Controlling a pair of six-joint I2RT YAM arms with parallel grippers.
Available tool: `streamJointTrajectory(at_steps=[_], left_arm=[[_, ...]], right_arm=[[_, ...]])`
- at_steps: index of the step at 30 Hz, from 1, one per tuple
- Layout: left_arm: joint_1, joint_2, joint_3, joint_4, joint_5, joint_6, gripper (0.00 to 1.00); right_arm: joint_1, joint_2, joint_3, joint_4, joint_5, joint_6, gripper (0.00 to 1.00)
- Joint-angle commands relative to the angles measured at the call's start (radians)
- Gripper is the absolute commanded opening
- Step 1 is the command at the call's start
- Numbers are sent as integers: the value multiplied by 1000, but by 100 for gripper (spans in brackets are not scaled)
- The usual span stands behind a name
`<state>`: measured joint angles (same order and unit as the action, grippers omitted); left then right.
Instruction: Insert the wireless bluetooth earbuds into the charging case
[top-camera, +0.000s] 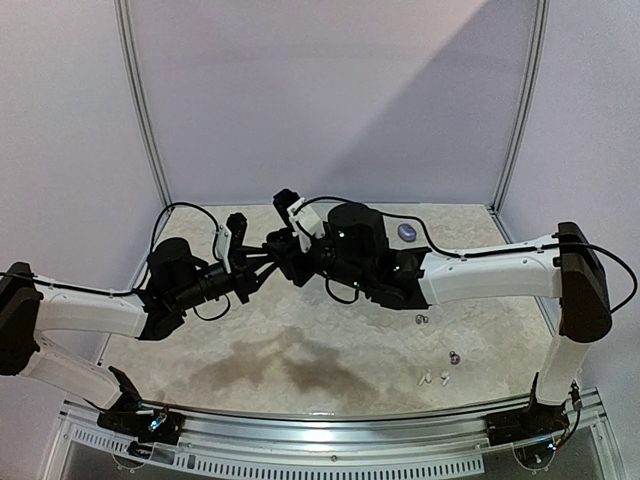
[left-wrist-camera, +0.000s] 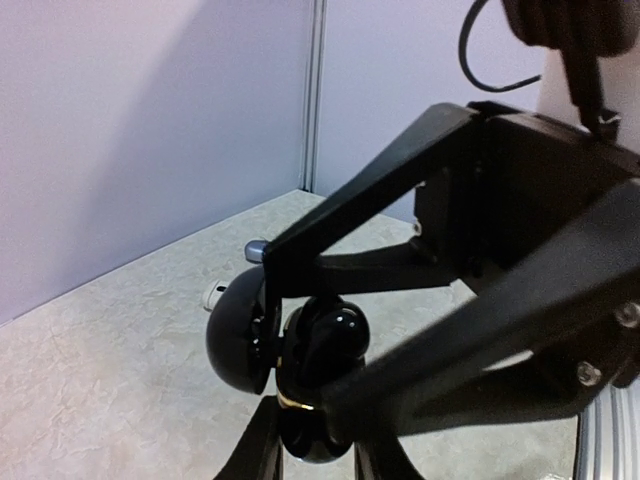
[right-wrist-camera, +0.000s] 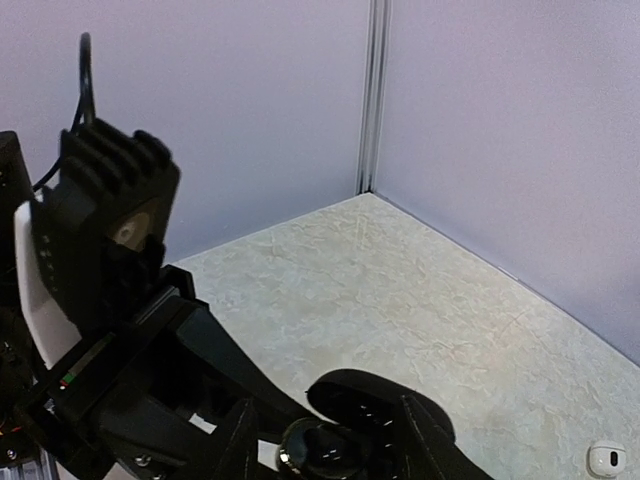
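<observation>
Starting nearest my bases, I see 3 little clusters of earbuds lying loose on the near-right part of the surface (top-camera: 300, 360). The white stemmed pair (top-camera: 432, 378) is closest, the purplish pair (top-camera: 454, 356) just beyond it, and the dark pair (top-camera: 421, 319) further in. They are too small for me to count every bud, but all 3 clusters sit well apart from the case.

Further out, above the middle of the surface, my 2 arms meet. My left gripper (left-wrist-camera: 315, 455) is clamped tight on the lower part of the black charging case (left-wrist-camera: 325, 335), holding it up off the surface with its lid (left-wrist-camera: 232, 335) swung open to one side. My right gripper (right-wrist-camera: 330, 440) has its jaws parted, 1 finger on each side of the case. I cannot tell whether either finger presses on it. It carries no earbud that I can see.

Beyond the case a small white item (right-wrist-camera: 607, 459) rests on the surface, and a bluish rounded object (top-camera: 406, 232) lies near the far edge.

My judgement is that the preparation is done, since the case is lifted and open. A glossy round shape shows inside it, but I cannot tell whether that is a bud or an empty well. With 3 clusters out on the surface, nearly all of the inserting looks to be ahead of me.
</observation>
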<state>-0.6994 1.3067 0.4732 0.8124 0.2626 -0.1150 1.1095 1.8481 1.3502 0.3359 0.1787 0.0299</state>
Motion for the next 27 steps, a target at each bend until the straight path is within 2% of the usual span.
streamJointTrajectory(at_steps=[1,14,19,23,27], left_arm=[[-9,-35,-5,86,77,-10,0],[-6,-29,5,74,77,-12,0],[-6,-27,8,53,66,15,0],[-3,-25,9,35,51,103,0],[-3,-20,11,15,75,262,0]], right_arm=[[-38,-12,1,-106,62,-35,47],[-39,-13,50,-146,-67,-101,49],[-41,-67,65,-177,-116,-123,51],[-57,-166,83,-280,-183,-127,51],[-78,-248,96,-326,-236,-68,52]])
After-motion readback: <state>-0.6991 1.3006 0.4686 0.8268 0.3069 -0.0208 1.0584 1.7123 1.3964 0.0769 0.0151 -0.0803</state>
